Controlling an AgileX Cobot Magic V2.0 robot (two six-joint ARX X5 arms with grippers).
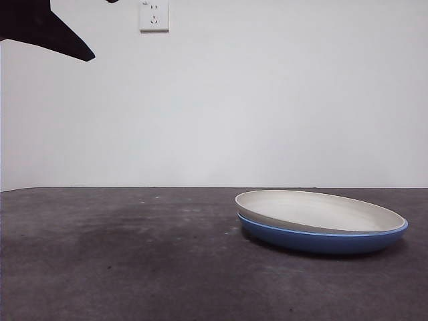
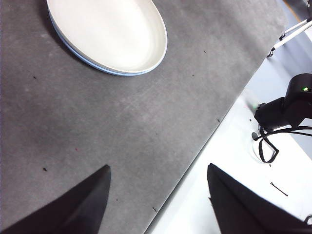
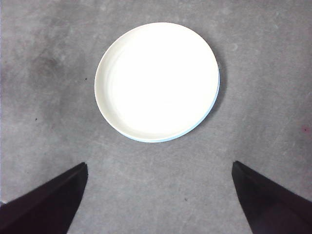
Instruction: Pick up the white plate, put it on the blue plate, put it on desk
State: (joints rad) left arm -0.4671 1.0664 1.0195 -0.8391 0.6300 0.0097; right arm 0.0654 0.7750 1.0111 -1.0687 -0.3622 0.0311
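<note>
2 plates already sit stacked on my bench [image 1: 134,254], the white plate [image 3: 156,80] nested in the blue plate [image 1: 321,239], so I judge the stacking is done, with both the left pincer [image 2: 158,183] and the right pincer [image 3: 160,178] spread wide, empty, well clear.

I'm seeing a matte cream-white plate [image 1: 314,208] with a glossy blue plate [image 1: 321,239] showing as a blue band under it. My desk [image 1: 134,261] reads dark grey, mottled, with faint pale specks. Wall [image 1: 267,100] is plain white, the socket [image 1: 154,15] white too. Both sets of jaws are black.
</note>
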